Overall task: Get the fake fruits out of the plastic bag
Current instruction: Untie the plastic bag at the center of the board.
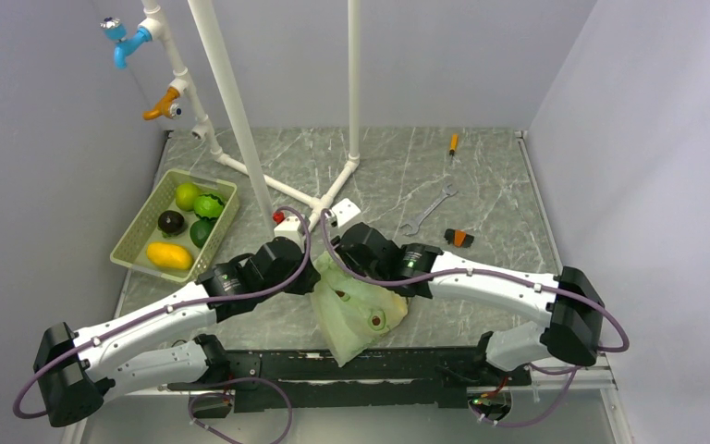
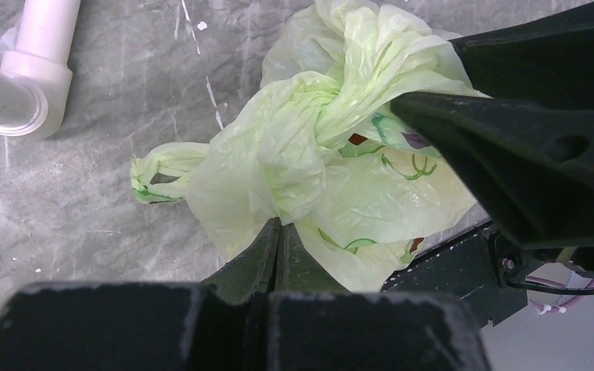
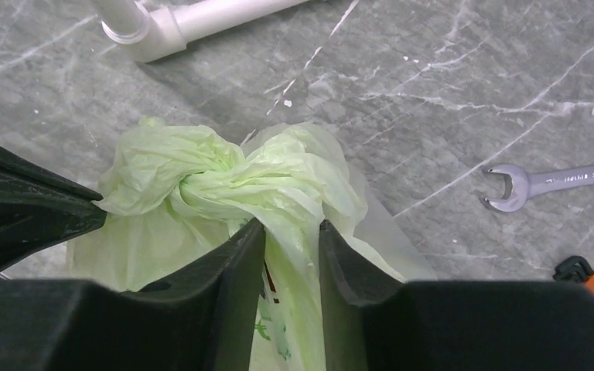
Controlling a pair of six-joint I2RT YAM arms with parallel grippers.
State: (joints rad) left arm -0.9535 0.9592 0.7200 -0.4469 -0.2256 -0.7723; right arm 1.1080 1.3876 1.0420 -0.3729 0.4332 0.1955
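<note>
The plastic bag point(image 1: 361, 313) lies crumpled near the table's front edge between both arms, its top twisted into a knot point(image 2: 321, 104). My left gripper point(image 2: 280, 222) is shut, pinching a fold at the bag's upper left. My right gripper point(image 3: 292, 226) straddles another fold just below the knot point(image 3: 201, 185), its jaws standing apart with plastic between them. Something yellow shows faintly through the bag's right side. Several fake fruits lie in the pale-green basket point(image 1: 129, 239) at the left: a yellow one point(image 1: 168, 255), a dark one point(image 1: 171, 222) and green ones point(image 1: 208, 205).
White pipe framework point(image 1: 240, 120) rises from the table's back left, with a foot point(image 3: 151, 31) close to the bag. A wrench point(image 1: 428, 211), a small screwdriver point(image 1: 453, 143) and an orange-black tool point(image 1: 459, 238) lie to the right. A black strip point(image 1: 425, 359) runs along the front edge.
</note>
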